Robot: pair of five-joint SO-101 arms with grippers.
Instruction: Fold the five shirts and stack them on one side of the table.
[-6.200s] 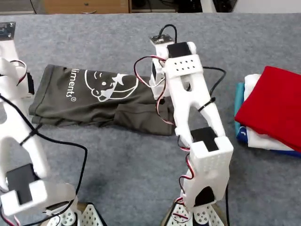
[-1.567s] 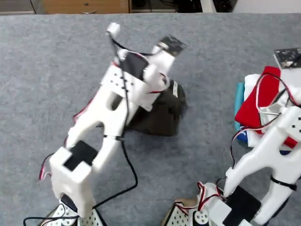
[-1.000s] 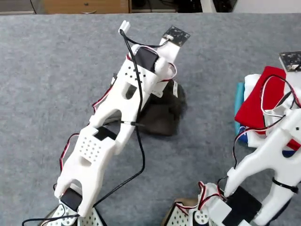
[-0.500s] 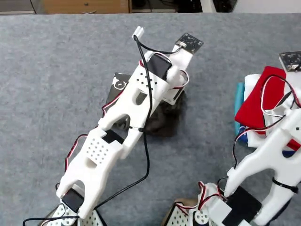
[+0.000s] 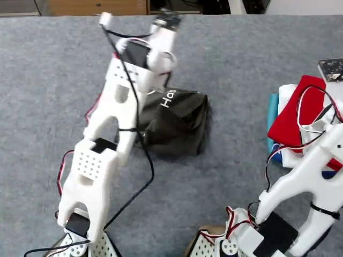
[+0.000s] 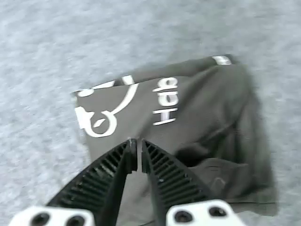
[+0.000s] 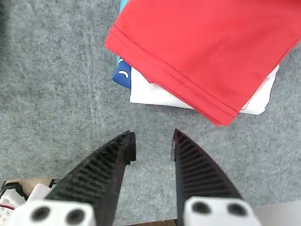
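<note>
Folding looks finished for the dark shirt (image 5: pixel 177 126): it lies as a compact packet in the middle of the grey worktop (image 5: pixel 241 64), well apart from the stack (image 5: pixel 293 115) at the right edge. The left arm's jaws are pressed together with nothing between them, just above the shirt near its white print. The right arm's jaws are spread and empty beside the stack, probably kept aside to give room. In the stack, the red shirt (image 7: pixel 207 52) lies on top, with a white one (image 7: pixel 160 96) and a blue one (image 7: pixel 122 75) under it. I judge the dark shirt belongs there next.
</note>
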